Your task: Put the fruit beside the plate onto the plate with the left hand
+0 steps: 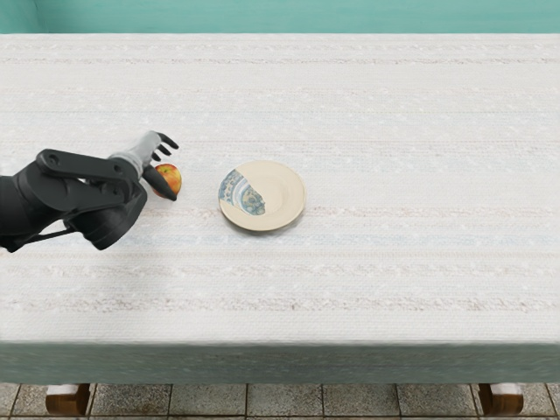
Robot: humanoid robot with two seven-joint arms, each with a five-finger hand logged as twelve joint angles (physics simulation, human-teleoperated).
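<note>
A small red and yellow fruit [170, 178] rests on the white table, a short way left of a cream plate [273, 198] with a blue pattern on its left side. My left hand [161, 161] comes in from the left edge and reaches the fruit. Its dark fingers spread above the fruit and the thumb lies along the fruit's near left side. The fingers are not closed round it. The plate carries nothing. My right arm does not show.
The white tablecloth [394, 131] covers the whole table. Its front edge [280, 343] runs across the lower part of the view, with tiled floor below. A teal wall stands behind the far edge.
</note>
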